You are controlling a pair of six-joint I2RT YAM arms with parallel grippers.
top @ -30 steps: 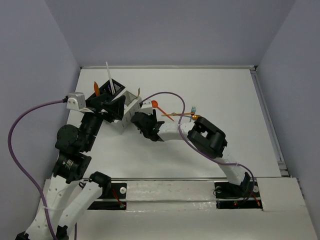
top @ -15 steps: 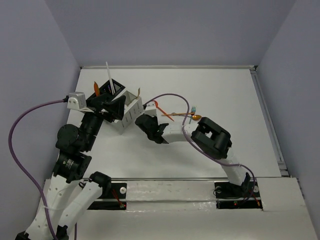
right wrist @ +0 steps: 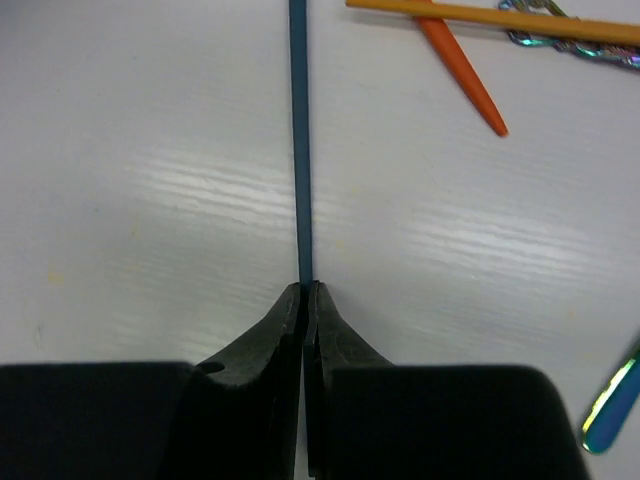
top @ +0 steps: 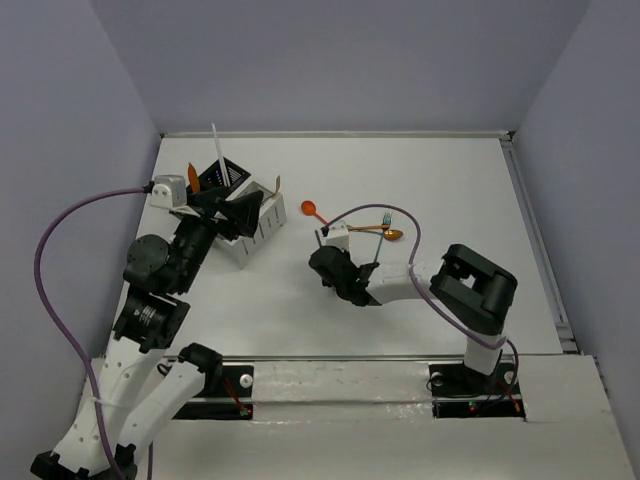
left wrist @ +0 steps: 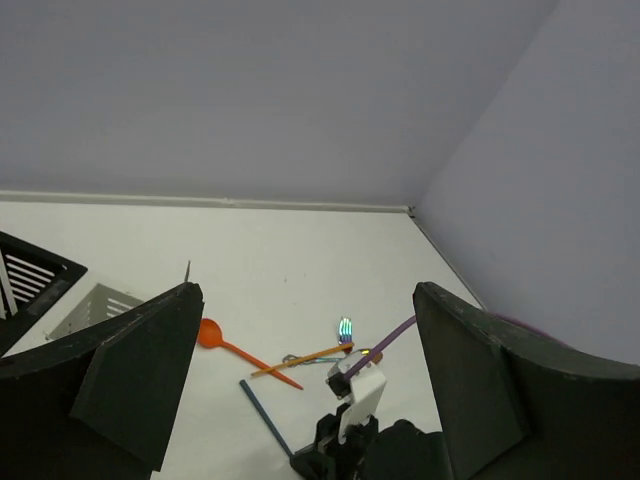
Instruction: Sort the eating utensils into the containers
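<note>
On the smooth white table (right wrist: 150,200), right claw (right wrist: 304,292) pinched on a slim teal stick (right wrist: 298,130), left claw (left wrist: 305,310) spread wide.

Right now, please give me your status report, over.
Left fingers open, empty. Right fingers shut on dark blue stick. Orange spoon and gold stick lie nearby, not touching it.
</note>
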